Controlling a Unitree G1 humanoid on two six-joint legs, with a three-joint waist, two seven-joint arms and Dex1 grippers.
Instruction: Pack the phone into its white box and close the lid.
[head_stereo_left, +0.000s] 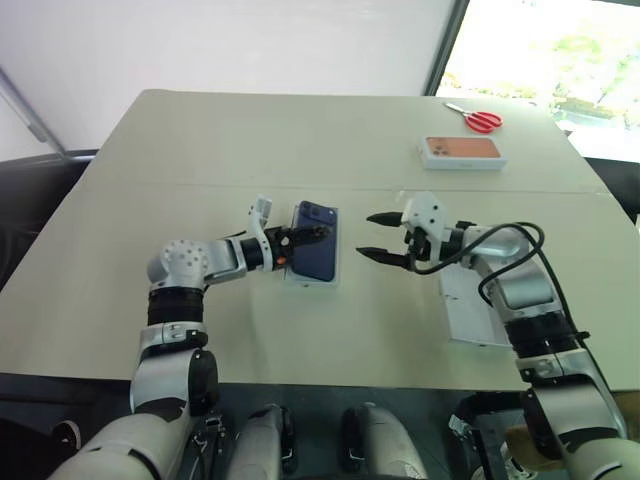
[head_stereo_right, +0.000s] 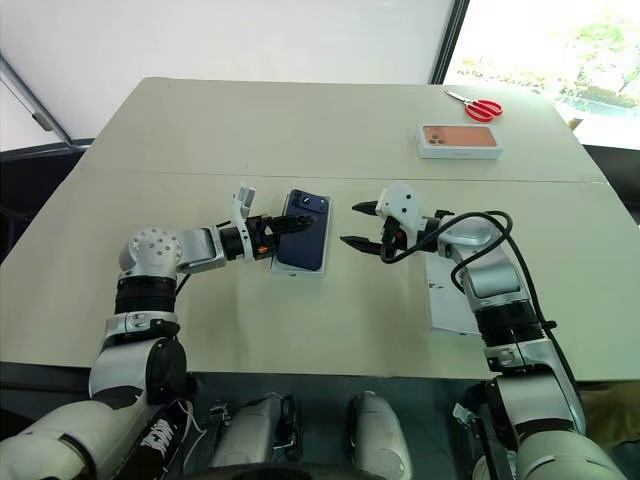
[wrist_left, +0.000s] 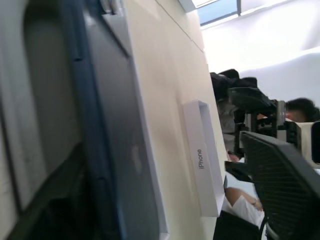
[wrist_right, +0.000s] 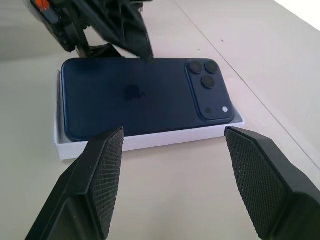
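Observation:
The dark navy phone (head_stereo_left: 316, 243) lies back-up in the white box (wrist_right: 150, 140), its camera cluster at the far end. My left gripper (head_stereo_left: 303, 243) reaches over the phone's left edge with its fingers apart, and one black fingertip (wrist_right: 148, 56) touches the phone's back. My right gripper (head_stereo_left: 378, 236) hovers open just right of the box, pointing at it, with nothing between its fingers (wrist_right: 107, 165). The lid (head_stereo_left: 470, 310) lies inside-up on the table under my right forearm, about a hand's width to the right of the box.
A white box with an orange phone picture (head_stereo_left: 462, 152) lies at the back right, and red-handled scissors (head_stereo_left: 480, 120) lie beyond it. The beige table (head_stereo_left: 200, 150) stretches wide to the left and back. My right arm's black cable (head_stereo_left: 500, 262) loops above the lid.

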